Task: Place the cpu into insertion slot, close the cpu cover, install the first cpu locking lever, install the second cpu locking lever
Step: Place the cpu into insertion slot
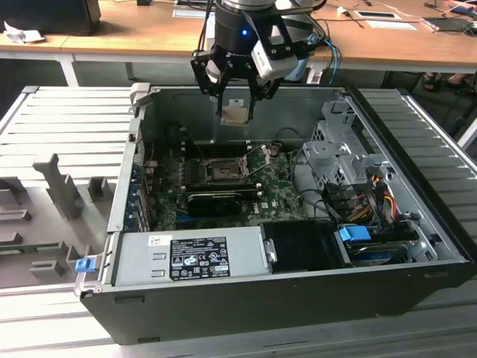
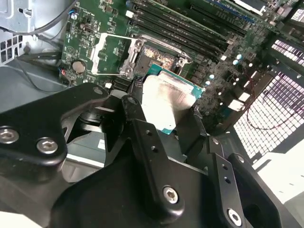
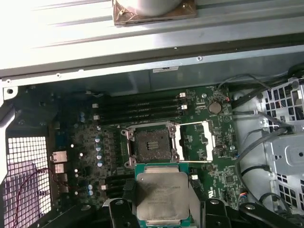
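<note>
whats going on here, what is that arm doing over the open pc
The robot arm's gripper is shut on the cpu and holds it in the air above the open computer case. On the green motherboard below, the insertion slot lies empty, with the cpu cover flipped open beside it. The cpu is not yet in the slot.

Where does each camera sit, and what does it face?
Exterior view: off the robot, looking down into the open computer case; wrist and claw show.
First wrist view: on the wrist, facing the insertion slot; claw tips show.
Second wrist view: on the wrist, facing the slot obliquely; claw links show.
All three share the cpu, gripped in the claw.
</note>
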### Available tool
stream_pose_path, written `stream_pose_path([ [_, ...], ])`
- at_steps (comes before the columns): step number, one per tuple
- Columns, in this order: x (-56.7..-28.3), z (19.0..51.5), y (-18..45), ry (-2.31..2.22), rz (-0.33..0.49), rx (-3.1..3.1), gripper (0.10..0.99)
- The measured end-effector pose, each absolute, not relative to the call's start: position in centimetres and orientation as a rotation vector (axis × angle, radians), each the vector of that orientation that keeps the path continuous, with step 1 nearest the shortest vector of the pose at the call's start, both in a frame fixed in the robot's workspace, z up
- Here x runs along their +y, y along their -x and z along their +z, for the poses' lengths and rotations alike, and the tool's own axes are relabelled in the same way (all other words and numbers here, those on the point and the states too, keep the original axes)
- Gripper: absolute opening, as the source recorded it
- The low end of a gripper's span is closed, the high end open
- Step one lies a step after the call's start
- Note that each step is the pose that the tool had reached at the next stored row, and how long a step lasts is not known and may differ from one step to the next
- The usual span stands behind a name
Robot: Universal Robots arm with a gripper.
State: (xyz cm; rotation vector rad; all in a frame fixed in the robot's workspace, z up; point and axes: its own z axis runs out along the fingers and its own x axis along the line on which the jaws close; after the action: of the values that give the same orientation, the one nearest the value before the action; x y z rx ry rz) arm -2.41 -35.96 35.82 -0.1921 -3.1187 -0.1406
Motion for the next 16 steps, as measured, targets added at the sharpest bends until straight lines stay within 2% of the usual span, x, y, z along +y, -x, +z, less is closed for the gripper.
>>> stream_pose_path([
  [16,-35.96,35.68,2.43,0.542,-0.142,-3.088,0.529],
])
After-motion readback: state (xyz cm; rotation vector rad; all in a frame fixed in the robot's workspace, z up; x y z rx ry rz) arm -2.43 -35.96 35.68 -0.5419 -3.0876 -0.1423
